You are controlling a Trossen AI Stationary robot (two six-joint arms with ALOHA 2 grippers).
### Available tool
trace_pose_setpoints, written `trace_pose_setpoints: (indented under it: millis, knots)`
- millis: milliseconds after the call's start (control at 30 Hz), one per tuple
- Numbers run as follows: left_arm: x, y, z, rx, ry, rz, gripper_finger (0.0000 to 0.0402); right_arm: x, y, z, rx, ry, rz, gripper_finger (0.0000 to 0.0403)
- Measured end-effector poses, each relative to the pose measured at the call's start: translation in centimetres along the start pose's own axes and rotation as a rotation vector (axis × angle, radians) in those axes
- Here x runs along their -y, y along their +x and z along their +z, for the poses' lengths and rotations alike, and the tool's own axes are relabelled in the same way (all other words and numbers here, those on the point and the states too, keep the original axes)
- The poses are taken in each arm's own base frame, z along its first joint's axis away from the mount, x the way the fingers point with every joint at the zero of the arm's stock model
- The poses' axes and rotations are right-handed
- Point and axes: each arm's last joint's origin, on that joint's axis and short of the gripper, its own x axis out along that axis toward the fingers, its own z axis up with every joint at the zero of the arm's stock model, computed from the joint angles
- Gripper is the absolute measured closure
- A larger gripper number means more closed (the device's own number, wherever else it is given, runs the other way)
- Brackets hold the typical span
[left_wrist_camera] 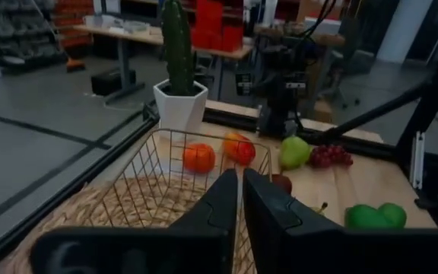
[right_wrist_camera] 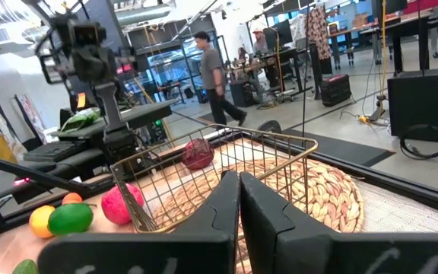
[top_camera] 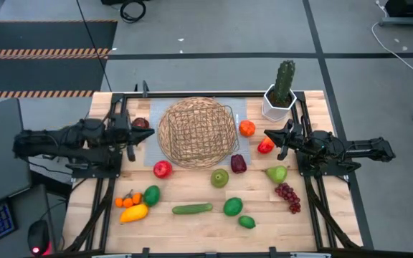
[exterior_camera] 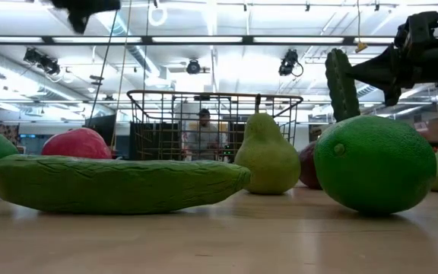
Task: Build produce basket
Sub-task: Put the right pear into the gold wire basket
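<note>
We see the rectangular wire basket (top_camera: 196, 133), a round woven wicker mat under it, sitting mid-table toward the far edge and empty. Smooth glossy produce lies around it: a long cucumber (top_camera: 192, 208), a pear (top_camera: 277, 173), knobbly purple grapes (top_camera: 287, 196). The left gripper (top_camera: 130, 136) and right gripper (top_camera: 269, 136) flank it, fingers pressed together (nothing held).
</note>
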Motion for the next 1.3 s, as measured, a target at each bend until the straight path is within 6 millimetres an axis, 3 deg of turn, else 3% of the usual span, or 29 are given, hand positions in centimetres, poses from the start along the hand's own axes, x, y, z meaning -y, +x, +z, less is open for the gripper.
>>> trace_pose_setpoints:
  millis: [333,633,933,1300]
  knots:
    - [2.1,2.6,8.4,-0.019,-0.224,0.005,0.0371,0.0,0.0,0.0,0.001,0.000,0.000,0.0384]
    - [2.7,1.5,14.2,0.148,-0.336,-0.046,0.0370,0.0,0.0,0.0,0.001,0.000,0.000,0.0384]
    - [2.7,0.4,16.7,0.343,-0.399,-0.106,0.0373,0.1,0.0,0.0,0.005,0.000,-0.011,0.0384]
    - [2.8,0.5,16.6,0.342,-0.387,-0.101,0.0366,0.1,0.0,0.0,0.005,0.000,-0.011,0.0384]
